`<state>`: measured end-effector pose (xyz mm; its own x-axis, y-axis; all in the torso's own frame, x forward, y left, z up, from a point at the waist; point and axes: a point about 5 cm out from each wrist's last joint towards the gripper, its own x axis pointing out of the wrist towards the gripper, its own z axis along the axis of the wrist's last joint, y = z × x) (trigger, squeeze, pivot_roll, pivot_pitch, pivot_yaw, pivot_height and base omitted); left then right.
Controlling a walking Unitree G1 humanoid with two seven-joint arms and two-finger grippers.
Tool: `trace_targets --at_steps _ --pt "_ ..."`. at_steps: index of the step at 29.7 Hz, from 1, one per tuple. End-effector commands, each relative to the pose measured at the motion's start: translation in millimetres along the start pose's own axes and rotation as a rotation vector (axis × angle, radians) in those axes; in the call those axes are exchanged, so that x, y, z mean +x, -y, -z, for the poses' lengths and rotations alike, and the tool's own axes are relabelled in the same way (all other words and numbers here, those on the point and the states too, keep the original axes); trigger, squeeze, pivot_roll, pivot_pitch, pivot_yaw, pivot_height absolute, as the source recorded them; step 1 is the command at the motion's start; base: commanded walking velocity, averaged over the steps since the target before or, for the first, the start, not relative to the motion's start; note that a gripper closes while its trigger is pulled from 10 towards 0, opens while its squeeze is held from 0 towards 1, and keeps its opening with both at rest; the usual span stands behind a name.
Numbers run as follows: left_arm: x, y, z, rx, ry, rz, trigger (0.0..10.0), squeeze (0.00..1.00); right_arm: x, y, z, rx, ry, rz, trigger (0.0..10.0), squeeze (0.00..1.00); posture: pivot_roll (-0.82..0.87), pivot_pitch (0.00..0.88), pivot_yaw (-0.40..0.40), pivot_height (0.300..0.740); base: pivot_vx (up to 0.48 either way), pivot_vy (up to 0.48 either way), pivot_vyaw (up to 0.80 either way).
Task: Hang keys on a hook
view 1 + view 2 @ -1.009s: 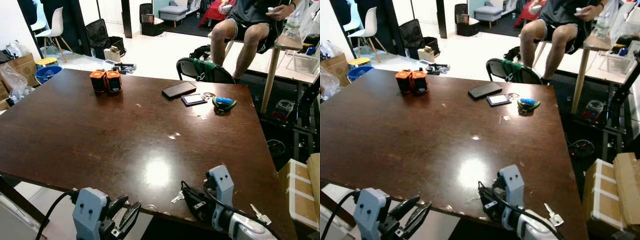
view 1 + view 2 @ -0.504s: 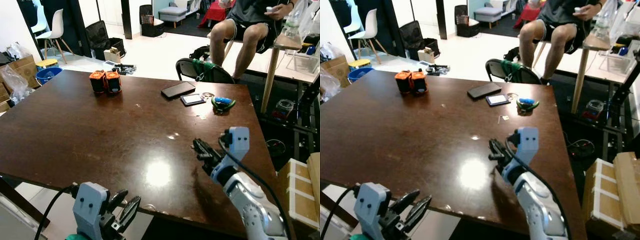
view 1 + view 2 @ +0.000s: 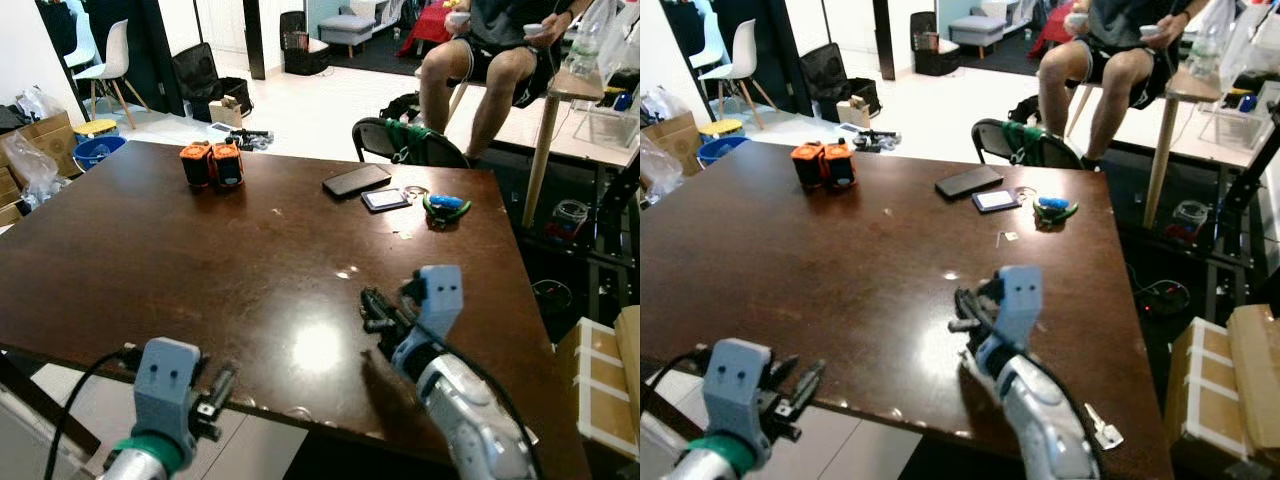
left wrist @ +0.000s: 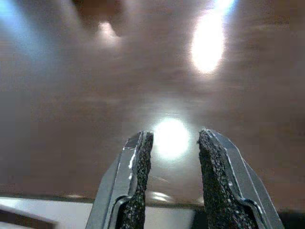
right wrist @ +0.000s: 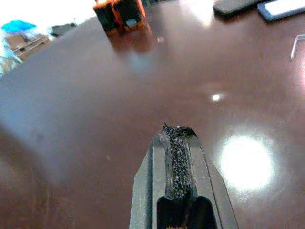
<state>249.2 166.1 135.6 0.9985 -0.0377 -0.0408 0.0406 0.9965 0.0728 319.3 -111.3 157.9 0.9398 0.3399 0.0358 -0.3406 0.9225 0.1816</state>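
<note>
Key (image 3: 1103, 430) lies on the table (image 3: 790, 250) edge, behind and right of the right gripper (image 3: 960, 310), which has lifted away with fingers pressed together, empty, so the pickup looks undone. Left gripper (image 4: 171, 157) hangs parted.

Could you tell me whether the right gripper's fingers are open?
No, the right gripper has its two fingers pressed together above the table.

Both head eyes are looking forward and down across the dark desk (image 3: 200, 260), sharing it. Each wrist camera is peering closely along its own fingers at that desk.
</note>
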Motion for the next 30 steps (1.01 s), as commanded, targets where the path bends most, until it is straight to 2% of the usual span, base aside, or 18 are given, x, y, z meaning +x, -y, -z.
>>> trace_targets --at_steps 1,2,3,5,6,10,16,18,23,30 --pt "0.4 -4.1 5 0.009 -0.016 -0.051 10.0 0.0 -0.4 -2.7 9 -0.014 -0.017 0.019 6.2 0.0 -0.13 0.088 0.101 0.74 0.0 0.0 0.0" --pt "4.8 -5.0 4 -0.004 -0.003 -0.097 10.0 0.0 0.1 -4.5 14 -0.035 -0.015 0.049 10.0 0.0 -0.13 0.088 0.101 0.74 0.0 0.0 0.0" --pt "7.0 -2.2 6 0.023 0.0 -0.115 10.0 0.0 -0.8 -5.2 18 -0.09 -0.004 0.071 10.0 0.0 -0.12 0.086 0.095 0.74 0.0 0.0 0.0" --pt "7.0 -2.2 6 0.023 0.0 -0.115 10.0 0.0 -0.8 -5.2 18 -0.09 -0.004 0.071 10.0 0.0 -0.12 0.086 0.095 0.74 0.0 0.0 0.0" --pt "3.5 3.4 12 0.042 0.02 -0.123 10.0 0.0 -4.0 -0.7 22 -0.155 0.01 0.115 10.0 0.0 -0.13 0.082 0.096 0.74 0.0 0.0 0.0" --pt "-1.1 4.9 16 0.021 0.024 -0.14 10.0 0.0 -7.1 5.7 25 -0.161 0.007 0.147 10.0 0.0 -0.13 0.074 0.089 0.74 0.0 0.0 0.0" --pt "-0.6 11.3 20 0.015 0.038 -0.154 10.0 0.0 -13.7 14.0 34 -0.113 0.015 0.194 10.0 0.0 -0.13 0.065 0.081 0.74 0.0 0.0 0.0" --pt "-0.9 11.6 21 -0.008 0.039 -0.165 10.0 0.0 -14.1 13.9 35 -0.143 0.016 0.197 10.0 0.0 -0.13 0.067 0.076 0.74 0.0 0.0 0.0" --pt "-1.5 15.0 22 -0.017 0.061 -0.161 10.0 0.0 -14.6 12.8 36 -0.201 0.029 0.209 10.0 0.0 -0.13 0.069 0.075 0.74 0.0 0.0 0.78" --pt "-2.9 16.2 22 -0.036 0.081 -0.154 10.0 0.0 -13.6 10.1 37 -0.227 0.033 0.2 10.0 0.0 -0.14 0.073 0.077 0.74 0.0 0.0 0.8"
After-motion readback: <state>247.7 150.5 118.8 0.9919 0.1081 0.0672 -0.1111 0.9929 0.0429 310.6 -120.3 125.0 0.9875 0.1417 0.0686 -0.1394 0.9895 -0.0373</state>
